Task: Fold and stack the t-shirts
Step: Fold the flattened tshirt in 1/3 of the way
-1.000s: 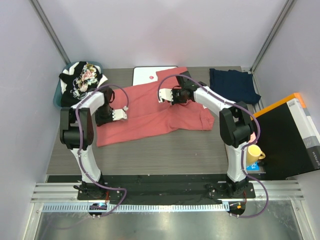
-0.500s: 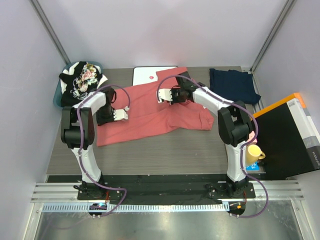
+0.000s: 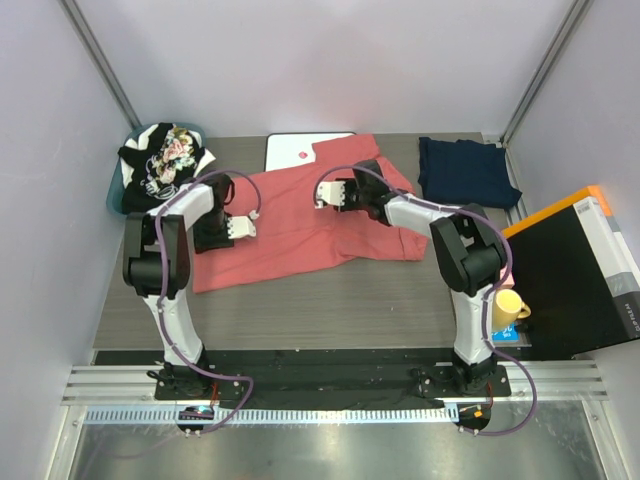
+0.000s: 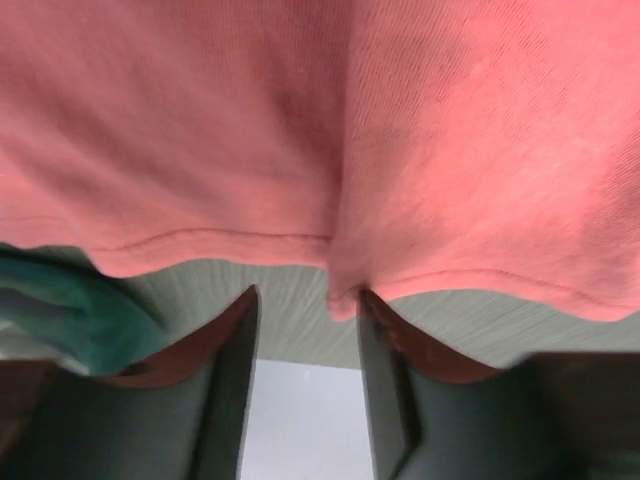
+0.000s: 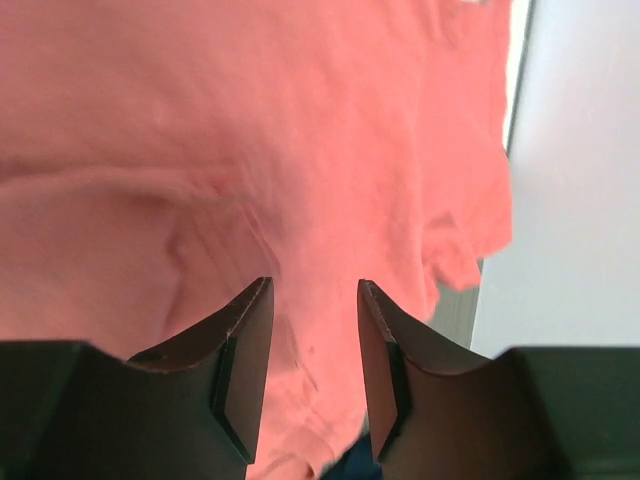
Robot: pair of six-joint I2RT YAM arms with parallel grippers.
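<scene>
**A:** Start at the left pincer [image 4: 307,296]. What is it doing?

**B:** It is parted and grips nothing. Its fingers [image 4: 235,350] stop just short of the coral shirt [image 4: 300,130], whose hem runs across the wrist view just past the tips. One small pucker of that hem dips beside the right-hand finger. I cannot tell whether it touches. A strip of bare worktop [image 4: 480,320] shows below the hem.

**A:** And the right pincer [image 5: 315,285]?

**B:** It is parted and empty too, and it hangs over creased cloth of the same shirt. In its wrist view the shirt's uneven edge lies off to the right.

**A:** Where does the shirt lie, seen from above?

**B:** It is spread across the middle of the worktop. The left pincer is over the part near its left edge, and the right pincer is over its far middle. The far corner lies on the white board [image 3: 290,150]. The near hem slants, coming closest to the arm bases at the left.

**A:** Is there room around it?

**B:** In front of the near hem the worktop is bare right up to the arm bases. At the far right a navy shirt [image 3: 467,170] lies just beside the coral one, with a narrow gap between them. At the far left corner sits a pile of shirts [image 3: 165,160], black and floral, near the left arm's elbow. At the right edge, a black box [image 3: 570,270] and a yellow mug [image 3: 507,305] stand close to the right arm.
</scene>
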